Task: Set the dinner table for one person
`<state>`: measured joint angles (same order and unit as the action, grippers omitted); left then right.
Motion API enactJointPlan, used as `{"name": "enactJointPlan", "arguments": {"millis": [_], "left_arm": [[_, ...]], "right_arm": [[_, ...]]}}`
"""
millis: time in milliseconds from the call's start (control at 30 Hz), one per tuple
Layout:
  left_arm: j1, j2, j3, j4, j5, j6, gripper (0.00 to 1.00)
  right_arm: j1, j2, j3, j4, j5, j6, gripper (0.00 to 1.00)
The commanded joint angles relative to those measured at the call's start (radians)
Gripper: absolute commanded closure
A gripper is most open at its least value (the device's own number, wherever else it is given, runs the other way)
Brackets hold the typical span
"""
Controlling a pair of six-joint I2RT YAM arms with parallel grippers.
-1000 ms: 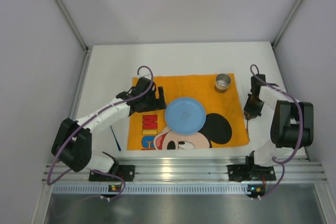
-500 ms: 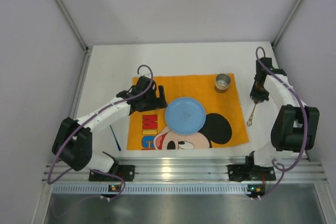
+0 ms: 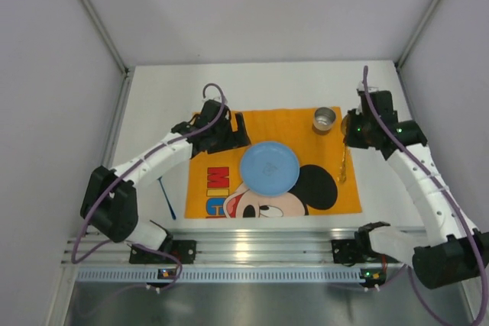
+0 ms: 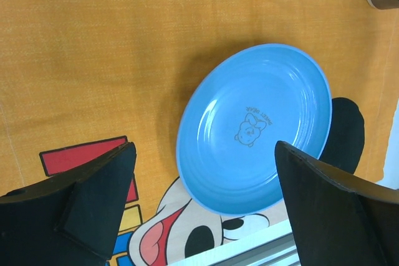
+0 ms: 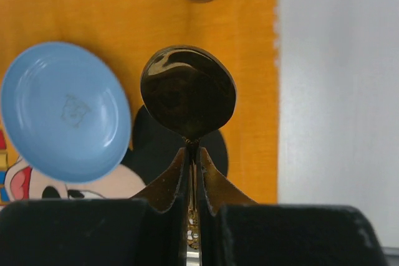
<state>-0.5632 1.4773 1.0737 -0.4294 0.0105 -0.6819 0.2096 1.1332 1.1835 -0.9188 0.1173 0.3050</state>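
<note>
A blue plate (image 3: 269, 166) lies in the middle of the orange Mickey Mouse cloth (image 3: 267, 120) on the white dinner table (image 3: 153, 97). My left gripper (image 3: 235, 132) hovers open just beyond the plate's left rim. In the left wrist view the plate (image 4: 255, 129) lies between and below the spread fingers (image 4: 93, 197). My right gripper (image 3: 356, 133) is shut on the handle of a dark golden spoon (image 3: 342, 164), held over the cloth's right part. In the right wrist view the spoon's bowl (image 5: 188, 90) juts out past the gripper (image 5: 193, 154).
A small metal cup (image 3: 325, 119) stands at the cloth's far right corner, close to the right gripper. A thin blue utensil (image 3: 166, 200) lies on the table left of the cloth. Grey walls enclose the table on three sides.
The right arm lifted the spoon off the table right of the cloth and swung it left over the cloth's right part. The left gripper shifted slightly right and farther back, staying open.
</note>
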Motion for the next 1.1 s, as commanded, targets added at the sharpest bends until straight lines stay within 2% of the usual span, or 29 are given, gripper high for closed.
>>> {"name": "enactJointPlan", "arguments": {"millis": [0,133,300,533,833,867,900,933,1000,1067], "left_arm": [[0.002,-0.078,0.000,-0.028,-0.012,-0.028,0.01],[0.002,-0.159,-0.014,-0.090,-0.079,-0.038,0.02],[0.002,-0.251,-0.032,-0.184,-0.150,-0.031,0.02],[0.003,-0.394,-0.073,-0.324,-0.234,-0.086,0.01],[0.003,-0.514,-0.118,-0.431,-0.273,-0.154,0.02],[0.003,-0.517,-0.120,-0.437,-0.276,-0.157,0.02],[0.003,-0.522,-0.118,-0.439,-0.282,-0.159,0.02],[0.003,-0.520,-0.118,-0.443,-0.293,-0.162,0.02],[0.005,-0.519,-0.115,-0.447,-0.313,-0.169,0.01],[0.022,-0.508,-0.107,-0.466,-0.346,-0.182,0.02]], "right_arm": [[0.077,-0.055,-0.138,0.125,-0.200,0.043,1.00],[0.112,-0.021,-0.229,0.241,-0.255,0.060,1.00],[0.132,0.132,-0.268,0.337,-0.240,0.016,1.00],[0.132,0.333,-0.259,0.426,-0.180,-0.006,1.00],[0.134,0.453,-0.255,0.497,-0.128,0.036,1.00],[0.136,0.459,-0.254,0.495,-0.122,0.048,0.98],[0.136,0.461,-0.246,0.495,-0.120,0.048,0.90],[0.136,0.461,-0.243,0.494,-0.120,0.048,0.65],[0.137,0.450,-0.229,0.480,-0.087,0.049,0.47],[0.136,0.426,-0.214,0.459,-0.085,0.046,0.38]]}}
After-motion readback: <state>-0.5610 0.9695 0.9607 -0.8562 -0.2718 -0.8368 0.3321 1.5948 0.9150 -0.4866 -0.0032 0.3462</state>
